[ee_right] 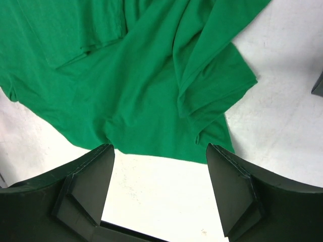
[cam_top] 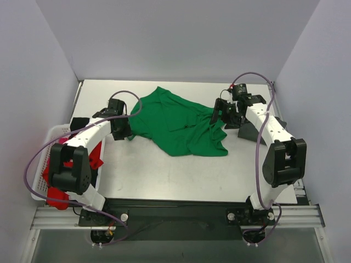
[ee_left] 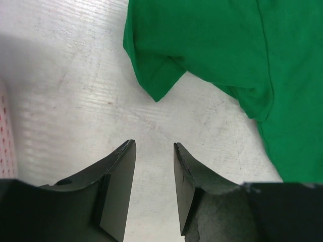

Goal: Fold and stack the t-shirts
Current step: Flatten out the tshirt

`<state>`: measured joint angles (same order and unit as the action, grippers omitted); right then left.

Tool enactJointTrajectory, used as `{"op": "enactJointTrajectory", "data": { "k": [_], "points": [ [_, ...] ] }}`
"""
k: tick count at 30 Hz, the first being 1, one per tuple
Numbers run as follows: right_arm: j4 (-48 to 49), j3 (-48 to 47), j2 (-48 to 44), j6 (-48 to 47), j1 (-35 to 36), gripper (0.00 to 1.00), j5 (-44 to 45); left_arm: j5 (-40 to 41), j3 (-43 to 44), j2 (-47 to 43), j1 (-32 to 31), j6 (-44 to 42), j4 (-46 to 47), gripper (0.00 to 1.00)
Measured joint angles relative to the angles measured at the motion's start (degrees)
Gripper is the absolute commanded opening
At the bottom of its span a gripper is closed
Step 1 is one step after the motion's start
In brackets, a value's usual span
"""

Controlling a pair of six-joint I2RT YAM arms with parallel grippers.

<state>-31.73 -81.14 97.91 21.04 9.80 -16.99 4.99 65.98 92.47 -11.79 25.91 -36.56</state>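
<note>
1. White table [cam_top: 164, 175] w/ grey walls round it; arm bases at near edge.
2. Near left: basket [cam_top: 48, 137] w/ red tee [cam_top: 96, 156] bundled in it, not yet out.
3. Left pincer [ee_left: 154, 146]: part open, empty, low over table, just beside a sleeve corner of green tee [cam_top: 175, 123].
4. Right pincer [ee_right: 160, 151]: wide open, empty, at green tee's right hem.
5. Green tee: mid-table toward back, btwn both pincers. Rumpled, creased, one edge doubled over, not flat.
6. Progress, my read: early. One dark tee folded, at table's right, starting the stack. Green tee needs spreading, then folding; red tee etc. left.
</note>
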Motion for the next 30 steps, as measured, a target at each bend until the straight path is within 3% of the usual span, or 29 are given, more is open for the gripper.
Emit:
{"op": "enactJointTrajectory", "data": {
  "k": [10, 24, 25, 29, 30],
  "points": [
    [1.01, 7.58, -5.18, 0.87, 0.42, 0.75, -0.66, -4.42, -3.13, 6.51, 2.4, 2.19, 7.8, 0.47],
    [1.68, 8.44, -6.84, 1.51, 1.18, 0.75, -1.42, -5.05, -1.62, 11.21, 2.91, 2.67, 12.44, 0.46],
    [1.7, 8.76, -6.95, 1.49, 1.25, 0.75, -1.46, -5.03, -1.46, 11.37, 2.91, 2.84, 12.76, 0.43],
    [1.75, 10.75, -7.5, 1.36, 1.75, 0.75, -1.62, -4.59, -1.05, 12.24, 2.91, 3.58, 13.77, 0.15],
    [1.75, 11.47, -7.56, 1.22, 1.95, 0.75, -1.64, -4.52, -1.01, 12.37, 2.95, 3.67, 13.92, 0.03]
  ]
}}
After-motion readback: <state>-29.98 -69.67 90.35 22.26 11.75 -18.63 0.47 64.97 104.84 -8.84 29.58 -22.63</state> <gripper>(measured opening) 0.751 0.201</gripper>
